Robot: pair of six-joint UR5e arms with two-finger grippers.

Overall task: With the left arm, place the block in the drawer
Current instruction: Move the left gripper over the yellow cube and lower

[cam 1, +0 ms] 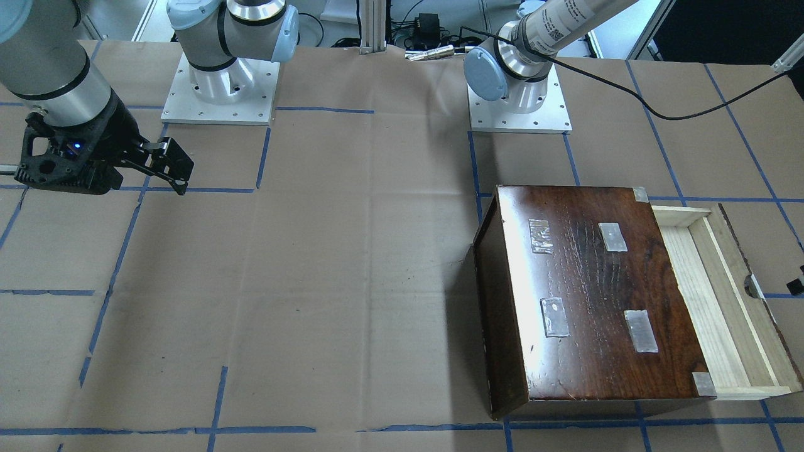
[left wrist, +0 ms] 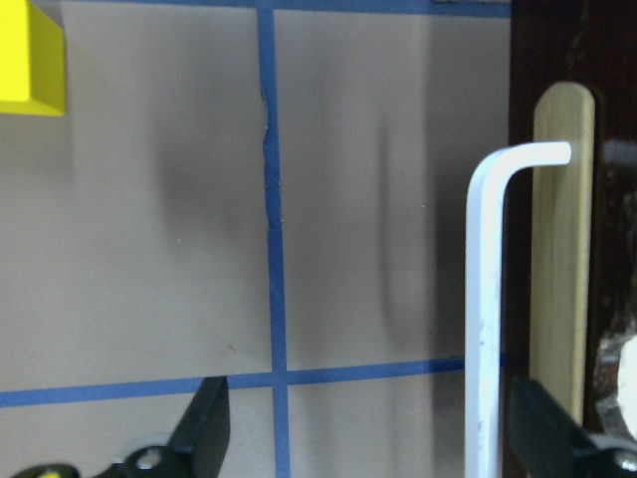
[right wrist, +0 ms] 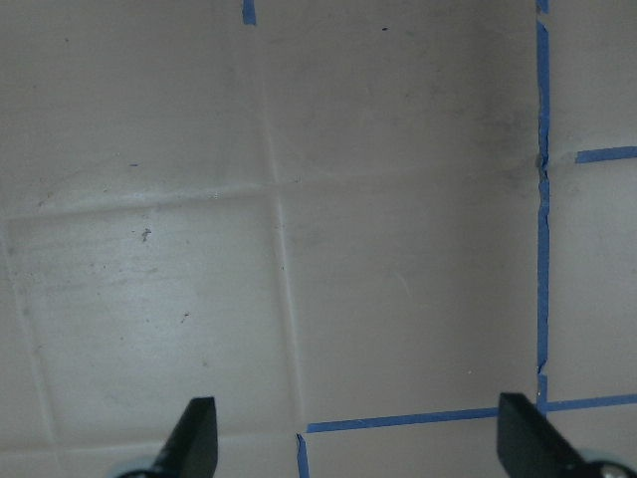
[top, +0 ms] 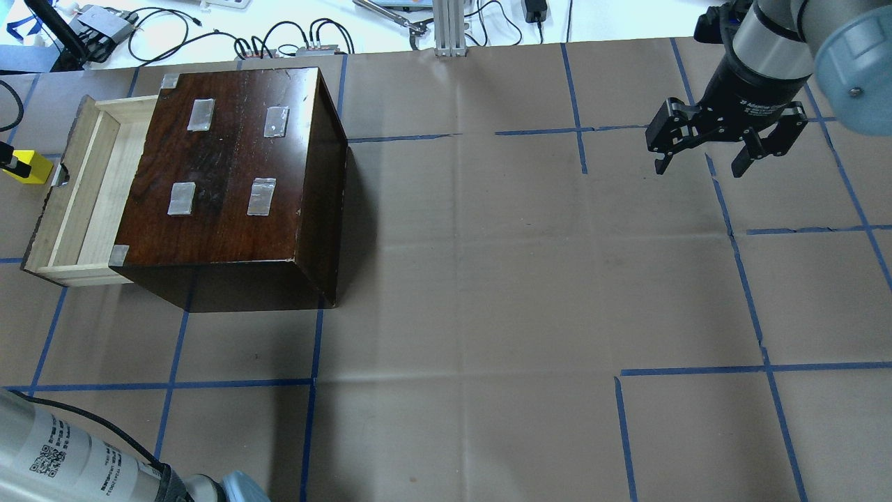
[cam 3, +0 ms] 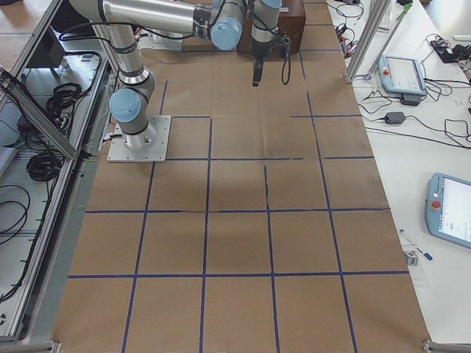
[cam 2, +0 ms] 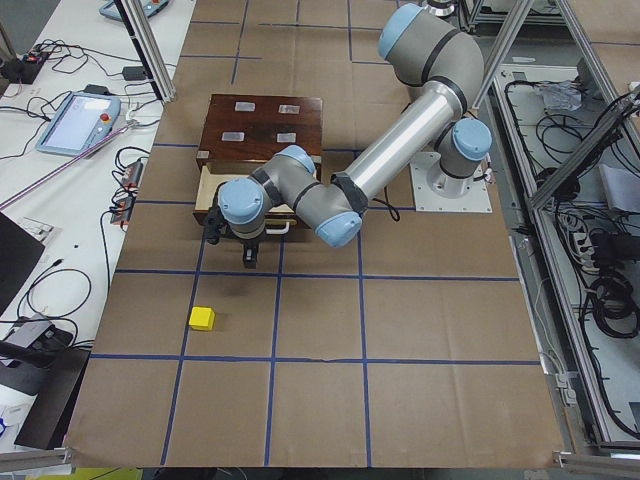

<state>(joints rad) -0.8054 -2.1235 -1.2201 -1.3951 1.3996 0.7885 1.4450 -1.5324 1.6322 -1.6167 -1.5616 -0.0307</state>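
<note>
Robotics lab. Table point(top: 488, 279) papered brown, gridded with blue tape point(top: 697, 371). My left arm point(cam 1: 565, 22) bolts to a metal plate point(cam 1: 556, 119) at the rear edge. Aluminium post point(top: 446, 28) and loose cables point(top: 279, 35) line the far edge. Teach pendant point(cam 2: 82, 118) on a white bench point(cam 2: 60, 210) past the left end.

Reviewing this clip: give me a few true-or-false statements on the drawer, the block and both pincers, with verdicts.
1. The drawer is pulled out of the box. True.
2. The block lies inside the drawer. False: it sits on the table, outside the drawer front.
3. The left pincer grips the block. False: it is open and empty, and the block is apart from it.
4. The right pincer is open and holds nothing. True.
</note>
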